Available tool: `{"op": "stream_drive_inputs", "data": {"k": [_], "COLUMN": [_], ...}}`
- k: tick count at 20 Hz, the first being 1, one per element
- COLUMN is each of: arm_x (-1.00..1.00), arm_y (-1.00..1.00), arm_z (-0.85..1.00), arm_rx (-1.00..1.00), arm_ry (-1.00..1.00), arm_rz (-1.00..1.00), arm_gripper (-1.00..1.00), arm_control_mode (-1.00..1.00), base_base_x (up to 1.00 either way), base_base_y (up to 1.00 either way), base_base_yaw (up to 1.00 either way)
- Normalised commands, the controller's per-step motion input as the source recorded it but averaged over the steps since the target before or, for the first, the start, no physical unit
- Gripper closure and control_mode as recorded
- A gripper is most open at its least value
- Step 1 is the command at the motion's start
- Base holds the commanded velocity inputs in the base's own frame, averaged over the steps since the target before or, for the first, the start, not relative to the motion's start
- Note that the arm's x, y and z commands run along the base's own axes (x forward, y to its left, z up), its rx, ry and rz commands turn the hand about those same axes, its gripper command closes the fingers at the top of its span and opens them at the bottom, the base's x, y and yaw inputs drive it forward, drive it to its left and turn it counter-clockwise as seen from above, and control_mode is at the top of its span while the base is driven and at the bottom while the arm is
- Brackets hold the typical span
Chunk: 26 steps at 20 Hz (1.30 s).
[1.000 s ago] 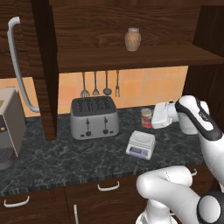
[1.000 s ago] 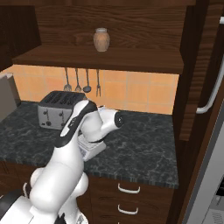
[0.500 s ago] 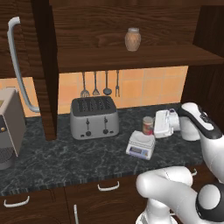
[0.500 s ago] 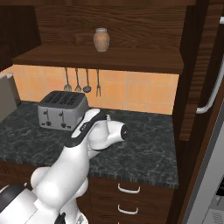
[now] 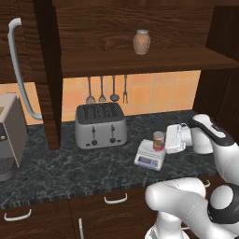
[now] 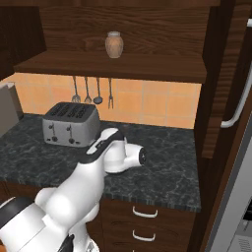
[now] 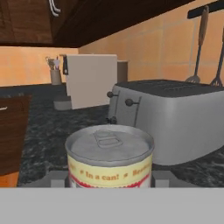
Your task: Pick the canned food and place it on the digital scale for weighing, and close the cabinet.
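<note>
Small red tin w/ silvery lid, the canned food (image 5: 158, 140), sits over the white-grey square digital scale (image 5: 150, 158) — gripper (image 5: 167, 139) clamped on its side, approx. horizontal so it lands upright. Dark brown wood cabinet (image 5: 46, 70) door not yet shut.

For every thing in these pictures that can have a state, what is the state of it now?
canned food: upright, over the digital scale, held in the gripper
digital scale: on the counter, beside the toaster
gripper: shut on the canned food
cabinet: door open
toaster: slots empty
</note>
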Motion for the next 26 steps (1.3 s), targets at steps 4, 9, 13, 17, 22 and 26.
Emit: {"op": "stream_drive_inputs", "data": {"k": [4,9,13,17,22,26], "arm_x": [0.12,0.11,0.23,0.32,0.27,0.18], "arm_y": [0.0,0.0,-0.02,-0.11,-0.14,-0.02], "arm_z": [-0.37,-0.16,-0.04,-0.01,-0.16,-0.27], "arm_rx": [0.0,0.0,0.0,0.01,0.0,0.0], "arm_ry": [0.0,-0.06,-0.06,0.0,0.0,0.0], "arm_rz": [0.0,0.01,0.01,0.02,0.05,0.03], "arm_gripper": [1.0,1.0,1.0,1.0,1.0,1.0], "arm_control_mode": [-1.0,-1.0,-1.0,-1.0,-1.0,-1.0], "base_base_x": [0.0,0.0,0.0,0.0,0.0,0.0], "base_base_y": [0.0,0.0,0.0,0.0,0.0,0.0], "base_base_yaw": [0.0,0.0,0.0,0.0,0.0,0.0]}}
